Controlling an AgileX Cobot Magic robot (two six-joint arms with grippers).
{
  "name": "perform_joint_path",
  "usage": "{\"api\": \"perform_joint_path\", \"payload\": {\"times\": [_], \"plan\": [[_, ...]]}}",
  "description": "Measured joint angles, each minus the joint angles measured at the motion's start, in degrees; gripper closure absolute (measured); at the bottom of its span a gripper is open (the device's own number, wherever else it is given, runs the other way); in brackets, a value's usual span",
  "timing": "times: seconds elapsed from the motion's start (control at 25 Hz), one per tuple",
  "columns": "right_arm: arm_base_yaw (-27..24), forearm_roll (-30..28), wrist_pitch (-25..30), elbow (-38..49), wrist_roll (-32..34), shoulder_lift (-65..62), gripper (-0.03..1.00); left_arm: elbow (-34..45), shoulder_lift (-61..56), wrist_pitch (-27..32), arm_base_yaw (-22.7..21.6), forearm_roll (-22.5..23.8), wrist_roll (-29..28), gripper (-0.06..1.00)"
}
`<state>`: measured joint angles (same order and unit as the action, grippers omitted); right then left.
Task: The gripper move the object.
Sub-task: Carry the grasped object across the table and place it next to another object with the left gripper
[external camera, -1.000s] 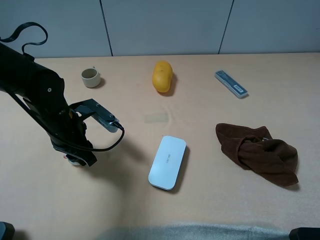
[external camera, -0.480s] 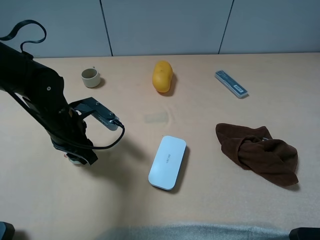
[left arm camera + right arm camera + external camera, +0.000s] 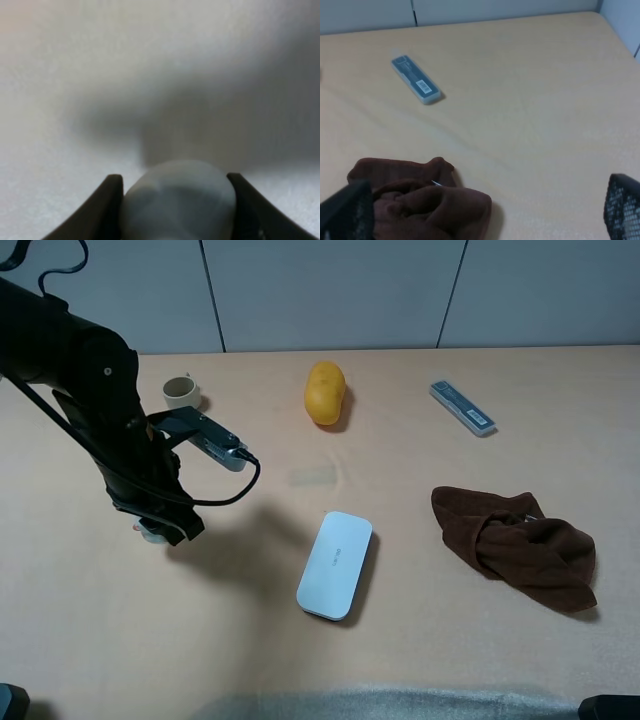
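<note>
- The black left gripper (image 3: 162, 528) is closed on the tiny pale rubber duck (image 3: 177, 205), whose rounded body is pinched between both dark fingers (image 3: 112, 200).
- The duck is held over the left part of the beige table (image 3: 420, 670), nearer than the small beige cup (image 3: 181, 393) and well apart from the flat white oblong case (image 3: 335, 565).
- The right gripper (image 3: 485, 205) has its jaws spread wide, near the crumpled brown cloth (image 3: 420, 200).

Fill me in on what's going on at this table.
The left gripper is shut on a small pale rubber duck, pinched between its dark fingers. It seems held just above the table, left of the white case in the high view. The cup and brown cloth lie apart from it.
</note>
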<state>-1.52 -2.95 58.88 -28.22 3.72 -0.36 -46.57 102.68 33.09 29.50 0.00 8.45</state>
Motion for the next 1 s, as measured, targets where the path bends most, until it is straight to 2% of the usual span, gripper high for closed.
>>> {"api": "perform_joint_path", "payload": {"times": [0.56, 0.84, 1.0], "plan": [[0.0, 0.0, 0.0, 0.0, 0.0, 0.0, 0.28, -14.3, 0.0, 15.7, 0.1, 0.0, 0.0, 0.51], [0.0, 0.0, 0.0, 0.0, 0.0, 0.0, 0.28, -23.0, 0.0, 20.5, 3.7, 4.4, -4.1, 0.51], [0.0, 0.0, 0.0, 0.0, 0.0, 0.0, 0.28, -28.6, 0.6, 23.4, 5.2, 5.1, -5.6, 0.51]]}}
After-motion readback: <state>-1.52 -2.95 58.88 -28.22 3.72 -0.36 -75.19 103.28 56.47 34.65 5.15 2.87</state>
